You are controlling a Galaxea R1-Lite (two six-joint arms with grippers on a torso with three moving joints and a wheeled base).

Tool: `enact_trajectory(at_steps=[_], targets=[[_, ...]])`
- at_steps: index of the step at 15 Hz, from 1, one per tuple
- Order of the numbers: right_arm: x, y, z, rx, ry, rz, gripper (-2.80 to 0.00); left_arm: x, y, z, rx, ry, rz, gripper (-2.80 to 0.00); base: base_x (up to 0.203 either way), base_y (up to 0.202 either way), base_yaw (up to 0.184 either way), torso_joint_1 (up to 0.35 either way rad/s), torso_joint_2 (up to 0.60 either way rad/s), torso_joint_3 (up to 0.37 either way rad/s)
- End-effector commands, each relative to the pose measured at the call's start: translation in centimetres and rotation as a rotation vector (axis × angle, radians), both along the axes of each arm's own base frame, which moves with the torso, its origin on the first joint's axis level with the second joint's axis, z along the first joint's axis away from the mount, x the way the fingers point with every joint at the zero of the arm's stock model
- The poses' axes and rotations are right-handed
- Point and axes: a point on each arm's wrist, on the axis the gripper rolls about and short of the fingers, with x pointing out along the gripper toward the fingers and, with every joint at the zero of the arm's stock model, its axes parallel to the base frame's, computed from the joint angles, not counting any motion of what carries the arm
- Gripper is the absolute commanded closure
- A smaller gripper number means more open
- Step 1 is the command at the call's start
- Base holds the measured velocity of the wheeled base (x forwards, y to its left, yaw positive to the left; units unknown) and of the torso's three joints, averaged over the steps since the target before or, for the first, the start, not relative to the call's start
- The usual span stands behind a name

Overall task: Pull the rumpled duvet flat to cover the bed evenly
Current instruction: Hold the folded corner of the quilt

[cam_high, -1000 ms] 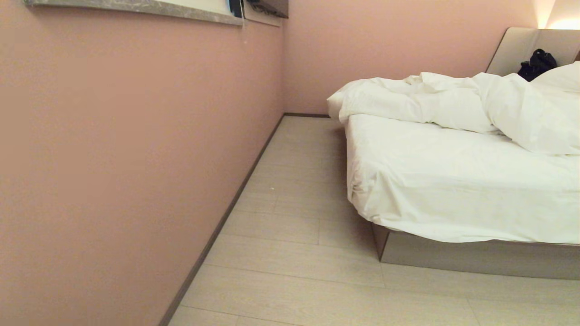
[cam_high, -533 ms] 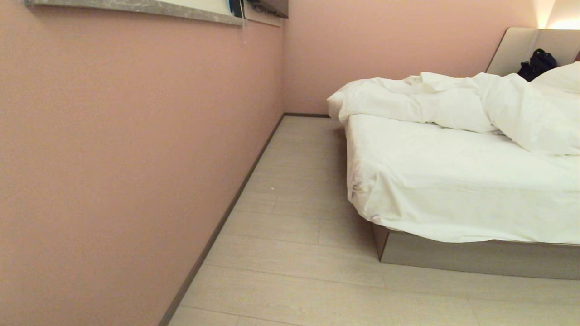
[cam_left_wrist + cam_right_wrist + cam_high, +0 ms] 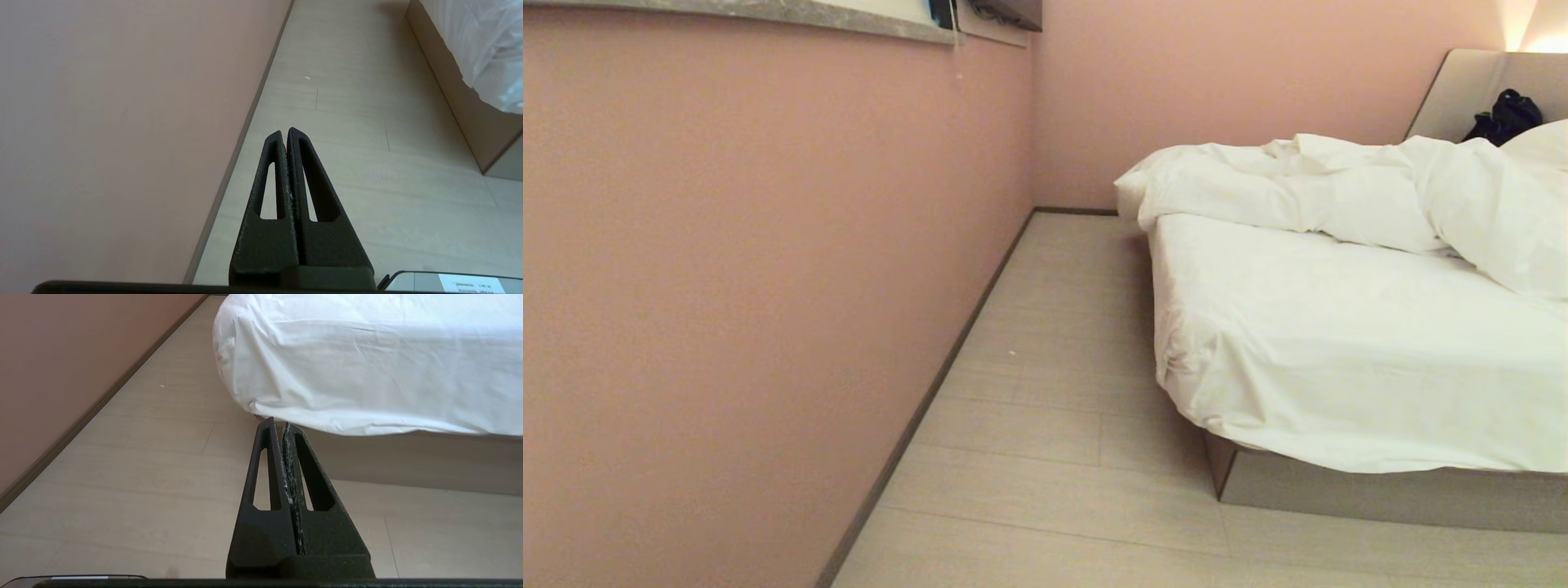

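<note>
The black, wedge-shaped left gripper (image 3: 287,131) and right gripper (image 3: 277,422) both point forward, fingers pressed together, holding nothing.

The bed (image 3: 1388,498) and duvet (image 3: 1339,192) run off the head view's right edge.

Both grippers are matte black with a rough, grainy surface. The left gripper (image 3: 287,132) has two long tapering fingers (image 3: 269,179), each pierced by a narrow slot, rising from a broad blocky base. The right gripper (image 3: 278,424) has the same build; pale specks and scuffs line the inner edges of its fingers (image 3: 261,469).
</note>
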Motion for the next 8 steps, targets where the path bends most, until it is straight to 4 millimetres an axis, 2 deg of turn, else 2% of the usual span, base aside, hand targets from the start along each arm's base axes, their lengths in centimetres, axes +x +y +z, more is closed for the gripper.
enact_trajectory(at_steps=[1,8], targets=[[0.00,0.00,0.00,0.000,-0.001,0.001,0.00,0.00,0.00,-0.01,-0.003,0.001,0.001,0.00,0.197,0.000,0.002,0.002,0.00,0.000],[0.00,0.00,0.00,0.000,-0.001,0.000,0.00,0.00,0.00,-0.01,-0.008,0.001,0.001,0.00,0.197,0.000,0.000,0.001,0.00,0.001]])
